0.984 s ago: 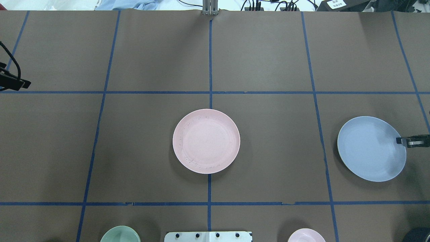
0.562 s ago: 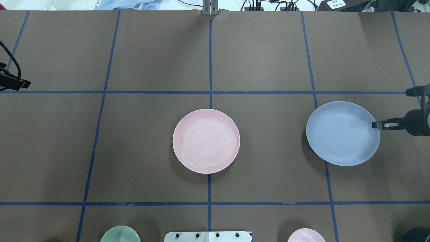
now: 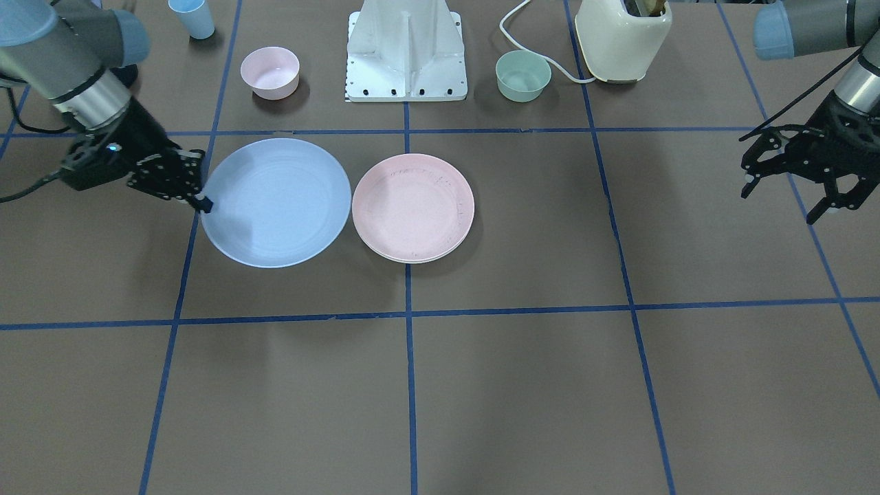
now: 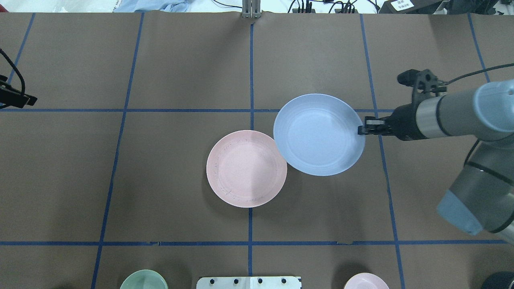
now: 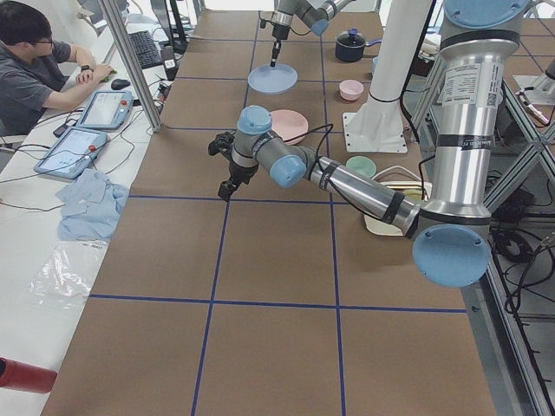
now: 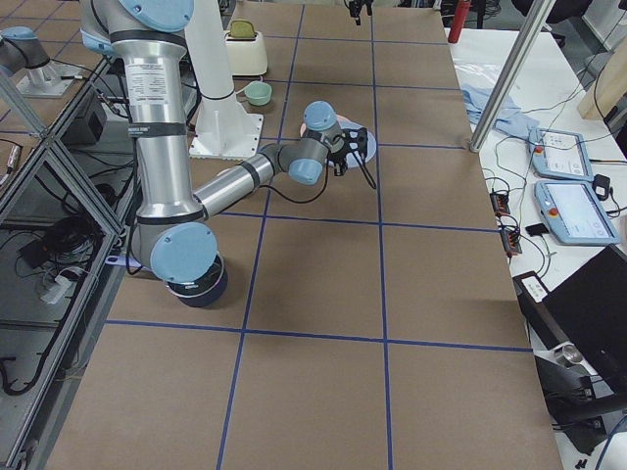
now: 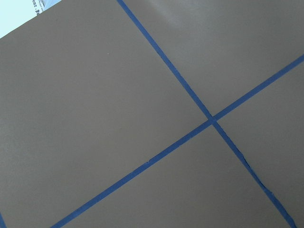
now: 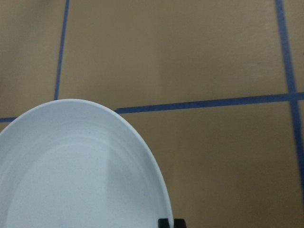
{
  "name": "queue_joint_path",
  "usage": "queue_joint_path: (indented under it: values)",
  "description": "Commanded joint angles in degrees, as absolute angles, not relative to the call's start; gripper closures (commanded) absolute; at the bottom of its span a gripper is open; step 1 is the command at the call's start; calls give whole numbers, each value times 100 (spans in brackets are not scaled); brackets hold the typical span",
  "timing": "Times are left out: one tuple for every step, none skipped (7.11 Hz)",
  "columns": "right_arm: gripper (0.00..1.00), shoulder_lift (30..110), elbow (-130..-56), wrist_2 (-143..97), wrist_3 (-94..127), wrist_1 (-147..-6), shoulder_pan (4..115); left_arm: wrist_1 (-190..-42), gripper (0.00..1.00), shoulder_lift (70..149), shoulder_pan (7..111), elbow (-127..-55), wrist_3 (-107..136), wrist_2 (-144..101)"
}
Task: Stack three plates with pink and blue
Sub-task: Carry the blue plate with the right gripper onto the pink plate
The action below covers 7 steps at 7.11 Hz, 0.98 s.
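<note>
Clamped on the rim by the right claw (image 4: 363, 130), the matte, shallow blue plate (image 4: 319, 134) has moved from far right to beside the pink plate (image 4: 246, 168). The left claw (image 3: 782, 199) stands open.

A plate (image 4: 246, 168) lies at the middle of the table (image 4: 160, 180). A second plate (image 4: 319, 134), held at its rim by the right gripper (image 4: 363, 130), is just beside it on the robot's right. Along the robot's edge, a bowl (image 3: 270, 71) and another bowl (image 3: 523, 74) flank the base (image 3: 407, 48).
</note>
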<state>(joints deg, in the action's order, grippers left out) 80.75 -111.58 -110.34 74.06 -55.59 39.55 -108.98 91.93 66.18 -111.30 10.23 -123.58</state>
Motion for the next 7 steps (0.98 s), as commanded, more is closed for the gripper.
queue_joint_path:
  values:
    - [100, 7097, -11110, -9831, 8040, -6621, 2765, -10898, 0, 9193, 6618, -11110, 1028, -12357]
    - [100, 6910, -11057, -9522, 8155, -6784, 2516, -10898, 0, 9193, 6618, -11109, 1028, -12357]
    - [100, 6865, -11004, -9466, 8156, -6794, 2427, -10898, 0, 9193, 6618, -11118, 1028, -12357]
    - [100, 6856, -10899, -9353, 8156, -6785, 2347, -10898, 0, 9193, 6618, -11109, 1028, -12357]
    - [100, 6795, -10838, -9238, 8156, -6785, 2286, -10898, 0, 9193, 6618, -11109, 1028, -12357]
    - [100, 6655, -10689, -9237, 8156, -6794, 2285, -10898, 0, 9193, 6609, -11101, 1028, -12357]
    - [60, 6619, -10601, -9211, 8165, -6785, 2285, -10898, 0, 9193, 6609, -11101, 1028, -12357]
